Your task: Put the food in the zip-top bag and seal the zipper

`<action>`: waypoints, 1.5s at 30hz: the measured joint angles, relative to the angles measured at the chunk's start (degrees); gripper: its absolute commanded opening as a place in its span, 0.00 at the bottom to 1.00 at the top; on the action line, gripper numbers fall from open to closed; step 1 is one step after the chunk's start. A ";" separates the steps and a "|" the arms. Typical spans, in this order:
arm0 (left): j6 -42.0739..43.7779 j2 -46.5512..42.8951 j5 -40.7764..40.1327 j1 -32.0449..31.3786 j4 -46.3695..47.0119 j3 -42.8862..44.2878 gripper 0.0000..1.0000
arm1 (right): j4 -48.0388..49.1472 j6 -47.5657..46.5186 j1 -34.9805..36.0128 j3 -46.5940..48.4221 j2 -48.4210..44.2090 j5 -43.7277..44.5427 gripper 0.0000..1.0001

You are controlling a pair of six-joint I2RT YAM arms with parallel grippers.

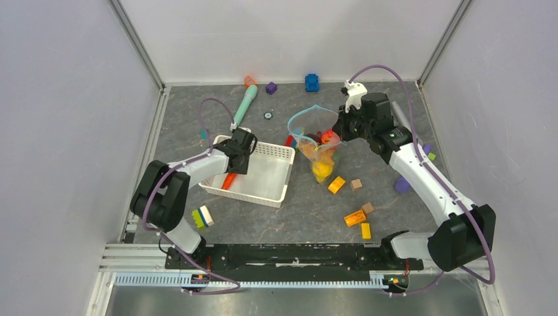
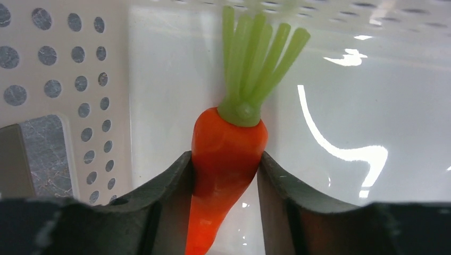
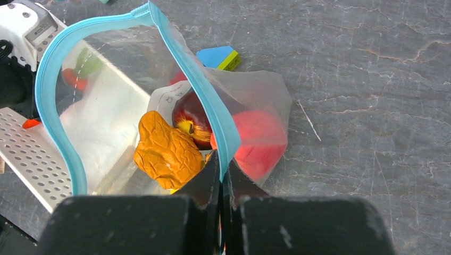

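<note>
Inside the basket (image 1: 263, 172), left gripper (image 2: 224, 159) pinches the carrot (image 2: 228, 135) on its taper; it may squirt free. Right gripper (image 3: 220, 166) clamps the zipper (image 3: 201, 93).

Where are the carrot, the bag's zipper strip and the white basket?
carrot (image 2: 226, 149), left wrist view, on its orange body.
zipper strip (image 3: 203, 106), right wrist view, on the blue band's right run.
white basket (image 1: 263, 176), top external view, on its bare floor.
</note>
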 measured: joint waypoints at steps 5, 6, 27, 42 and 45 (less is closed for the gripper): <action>0.28 0.24 0.28 0.00 0.09 0.26 0.27 | 0.00 -0.02 0.00 0.00 0.07 0.09 0.00; 0.28 0.24 0.44 0.02 0.04 0.28 0.24 | 0.00 -0.02 0.00 0.00 0.07 0.09 0.00; -0.74 -25.42 16.50 0.02 5.90 2.43 0.06 | 0.00 -0.02 0.00 0.00 0.07 0.07 0.00; -8.31 -18.62 42.56 -1.70 35.26 12.63 0.02 | 0.00 -0.02 0.00 0.00 0.07 0.02 0.00; -8.96 -15.69 44.04 -4.39 39.74 14.71 0.02 | 0.02 0.00 0.00 0.00 0.07 0.00 0.00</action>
